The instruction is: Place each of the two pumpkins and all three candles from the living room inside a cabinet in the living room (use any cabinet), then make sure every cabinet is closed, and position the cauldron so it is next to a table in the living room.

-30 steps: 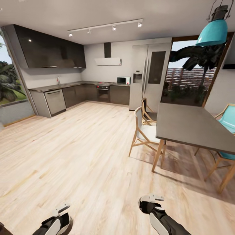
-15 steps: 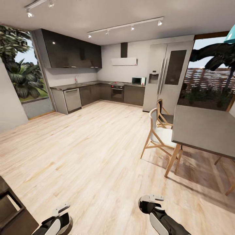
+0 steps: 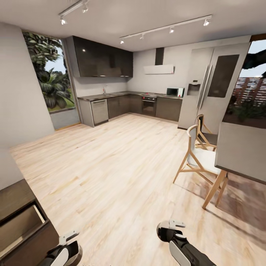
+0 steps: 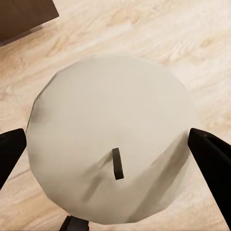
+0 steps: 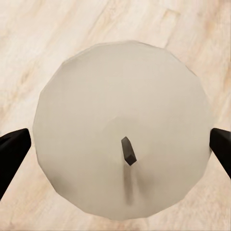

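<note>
Left wrist view: a stubby cream candle with a rounded top and short dark wick (image 4: 113, 156) sits between the two black fingers (image 4: 211, 166) of the left gripper (image 4: 113, 163); the fingers press its sides, clamped on it.
Right wrist view: a second cream candle of the same shape (image 5: 122, 149) sits between the black fingers (image 5: 12, 151) of the right gripper (image 5: 120, 151), clamped likewise.
Candle axis: each wick points at its wrist camera, so each candle's long axis runs along the fingers.
Background below candles: pale wood plank floor (image 3: 111, 166), so both loads hang over the floor, not over storage.
Cabinet: the long low dark-brown wood cabinet (image 3: 14, 199) lies at the lower left of the head view, one drawer standing open with pale beige inside (image 3: 18, 225).
Nearer arm: the left arm, whose wrist (image 3: 62, 253) is just beside the cabinet corner; a dark-brown edge also shows in the left wrist view (image 4: 24, 17).
Farther arm: the right wrist (image 3: 171, 236) is well apart from the cabinet, across the floor.
Step judged: carrying two candles toward the drawer; neither is stowed yet.
Next move calls for: bringing the left candle over the open drawer first.
Other surroundings: grey dining table with wooden legs (image 3: 244, 151) and a wooden chair (image 3: 197, 159) lie on the right, away from the cabinet.
</note>
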